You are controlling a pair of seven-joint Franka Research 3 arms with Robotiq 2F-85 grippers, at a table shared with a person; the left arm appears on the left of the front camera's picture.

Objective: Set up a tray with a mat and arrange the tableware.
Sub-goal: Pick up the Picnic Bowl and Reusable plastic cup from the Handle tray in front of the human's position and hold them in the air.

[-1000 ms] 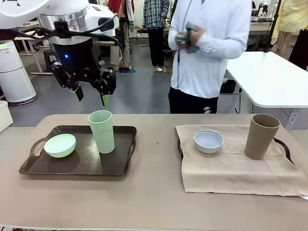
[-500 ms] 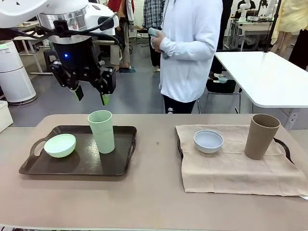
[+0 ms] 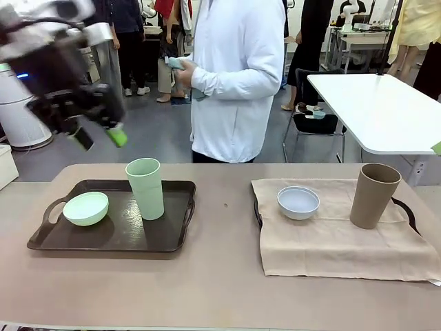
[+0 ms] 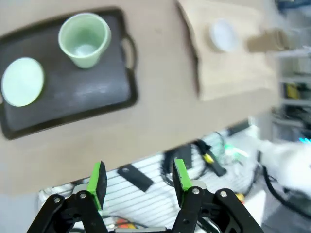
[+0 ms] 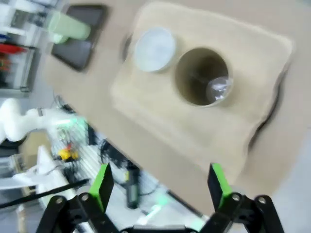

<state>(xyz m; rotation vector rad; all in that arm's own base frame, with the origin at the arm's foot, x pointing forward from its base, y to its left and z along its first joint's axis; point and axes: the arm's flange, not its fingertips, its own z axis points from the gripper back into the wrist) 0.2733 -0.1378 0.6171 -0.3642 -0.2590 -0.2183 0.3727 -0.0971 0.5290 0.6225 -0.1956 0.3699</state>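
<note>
We see the left gripper (image 3: pixel 101 138) in the air at left, partly open, empty. The dark tray (image 3: pixel 176 234) holds the mint green bowl (image 3: pixel 86 207) and mint green cup (image 3: pixel 145 187). On the mat (image 3: pixel 331 248) stand the blue-grey bowl (image 3: pixel 298 202) and brown cup (image 3: pixel 373 195); the right gripper (image 5: pixel 160 182) is off to their right, wide open.

On your left, a mint green cup (image 3: pixel 145 187) and a mint green bowl (image 3: pixel 86 207) stand on a plain dark brown tray (image 3: pixel 117 236). On the right, a pale blue-grey bowl (image 3: pixel 298 201) and a matte brown cup (image 3: pixel 373 196) rest on a plain beige mat (image 3: pixel 331 252). The table (image 3: pixel 220 293) is dull tan; the far person (image 3: pixel 234 83) wears white.
</note>
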